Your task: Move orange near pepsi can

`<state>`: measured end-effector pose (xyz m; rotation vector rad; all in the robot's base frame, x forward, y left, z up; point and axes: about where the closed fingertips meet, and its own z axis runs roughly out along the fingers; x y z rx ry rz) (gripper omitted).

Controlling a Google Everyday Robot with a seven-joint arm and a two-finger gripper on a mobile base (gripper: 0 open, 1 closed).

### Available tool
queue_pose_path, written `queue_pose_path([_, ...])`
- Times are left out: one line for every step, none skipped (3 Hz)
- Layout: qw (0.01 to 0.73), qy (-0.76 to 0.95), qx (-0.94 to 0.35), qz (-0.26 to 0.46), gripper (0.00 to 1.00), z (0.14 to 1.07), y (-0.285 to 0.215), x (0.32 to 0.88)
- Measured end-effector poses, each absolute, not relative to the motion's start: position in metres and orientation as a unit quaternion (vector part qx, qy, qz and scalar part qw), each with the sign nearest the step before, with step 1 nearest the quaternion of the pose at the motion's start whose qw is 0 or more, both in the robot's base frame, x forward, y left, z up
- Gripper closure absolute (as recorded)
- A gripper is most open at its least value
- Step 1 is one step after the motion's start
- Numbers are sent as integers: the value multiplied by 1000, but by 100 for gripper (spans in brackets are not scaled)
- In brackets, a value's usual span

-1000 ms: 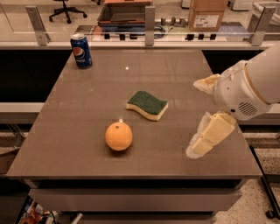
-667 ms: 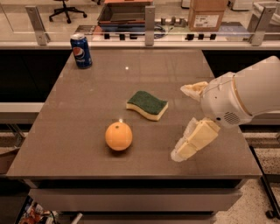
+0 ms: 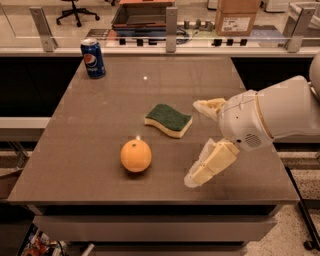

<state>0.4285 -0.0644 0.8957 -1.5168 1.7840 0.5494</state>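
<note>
The orange (image 3: 135, 155) sits on the brown table (image 3: 100, 125) near its front edge, left of centre. The pepsi can (image 3: 93, 58) stands upright at the table's far left corner, well away from the orange. My gripper (image 3: 199, 143) reaches in from the right, low over the table, to the right of the orange and apart from it. Its two cream fingers (image 3: 210, 163) are spread wide and hold nothing.
A green-and-yellow sponge (image 3: 169, 120) lies between the orange and the gripper's upper finger. A glass rail with metal posts (image 3: 171, 22) runs behind the table. A cardboard box (image 3: 236, 16) and an office chair (image 3: 74, 7) are beyond it.
My gripper has moved left across the table toward the orange, with the fingers still spread. The orange, sponge and can have not moved.
</note>
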Motion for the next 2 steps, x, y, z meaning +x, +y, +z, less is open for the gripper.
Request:
queue_pose_path([368,683,-589,226,0,888,-47,431])
queue_pose_path([362,666,-601,255,0,877,-18,427])
